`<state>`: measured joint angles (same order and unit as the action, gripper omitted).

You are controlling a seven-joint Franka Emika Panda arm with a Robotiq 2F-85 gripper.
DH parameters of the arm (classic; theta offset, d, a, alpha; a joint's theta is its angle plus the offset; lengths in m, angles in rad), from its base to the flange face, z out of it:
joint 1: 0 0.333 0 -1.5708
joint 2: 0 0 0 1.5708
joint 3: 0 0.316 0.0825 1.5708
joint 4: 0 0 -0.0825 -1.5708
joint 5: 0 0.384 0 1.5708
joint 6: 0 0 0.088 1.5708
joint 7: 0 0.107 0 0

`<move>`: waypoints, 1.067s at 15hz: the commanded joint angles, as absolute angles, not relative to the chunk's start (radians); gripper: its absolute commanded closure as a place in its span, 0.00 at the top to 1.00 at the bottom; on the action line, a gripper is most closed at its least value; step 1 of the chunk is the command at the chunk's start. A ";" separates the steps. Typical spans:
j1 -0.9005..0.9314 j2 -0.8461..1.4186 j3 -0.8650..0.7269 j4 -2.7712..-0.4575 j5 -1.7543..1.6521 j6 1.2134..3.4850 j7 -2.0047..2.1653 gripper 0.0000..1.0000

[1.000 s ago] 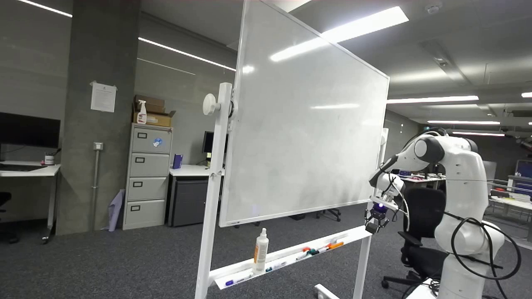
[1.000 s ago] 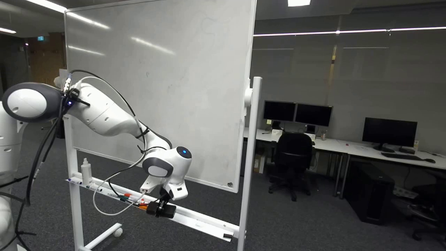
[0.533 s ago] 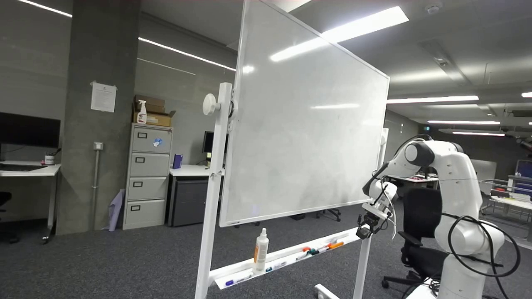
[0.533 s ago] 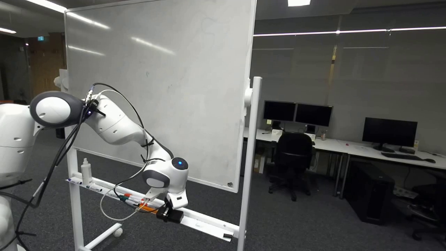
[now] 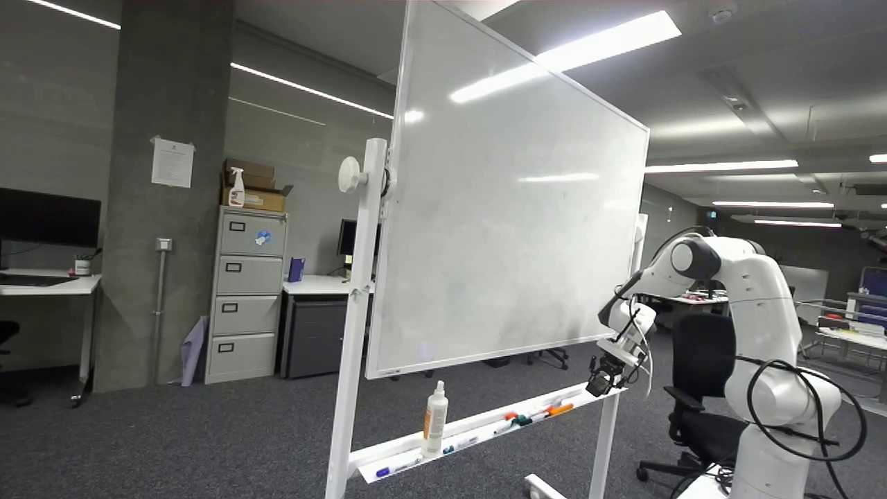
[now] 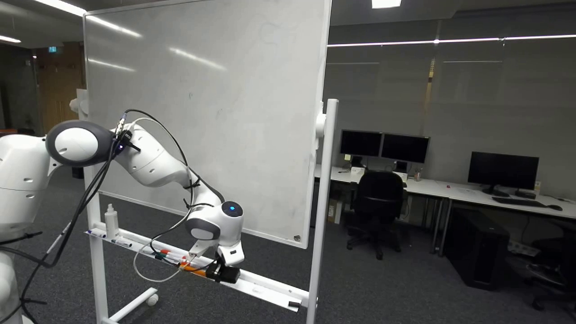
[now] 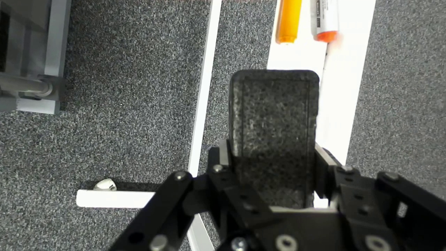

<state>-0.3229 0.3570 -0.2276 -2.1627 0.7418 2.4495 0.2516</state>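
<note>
At ten o'clock from your gripper (image 7: 273, 153) in an exterior view, a bottle (image 6: 112, 223) stands on the tray (image 6: 263, 291); at nine, an orange marker (image 6: 195, 270); at twelve, the whiteboard (image 6: 243, 112). Your jaws, partly apart, clamp a dark block (image 7: 273, 104) over the tray: grasp made, release not. Across grey carpet (image 6: 373, 288), two o'clock, a chair (image 6: 380, 193) and desk (image 6: 429, 187).

A black rectangular block (image 7: 275, 111) with rounded corners is sitting clamped by its two long sides in the black two-finger gripper (image 7: 273, 155). In the wrist view its broad face is showing paler grey specks, and its free end is pointing toward a thick orange marker (image 7: 290, 21). In both exterior views it is overlapping a long white tray (image 6: 270, 294); contact is not showing clearly.
</note>
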 commanded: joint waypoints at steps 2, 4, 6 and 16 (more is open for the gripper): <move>-0.325 0.387 -0.209 -2.105 0.796 2.456 0.240 0.34; -0.325 0.398 -0.203 -2.095 0.811 2.460 0.235 0.34; -0.325 0.415 -0.198 -2.085 0.828 2.468 0.231 0.34; -0.324 0.482 -0.204 -2.049 0.840 2.457 0.255 0.34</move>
<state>-0.3229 0.4611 -0.2018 -2.0691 0.8208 2.4495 0.2498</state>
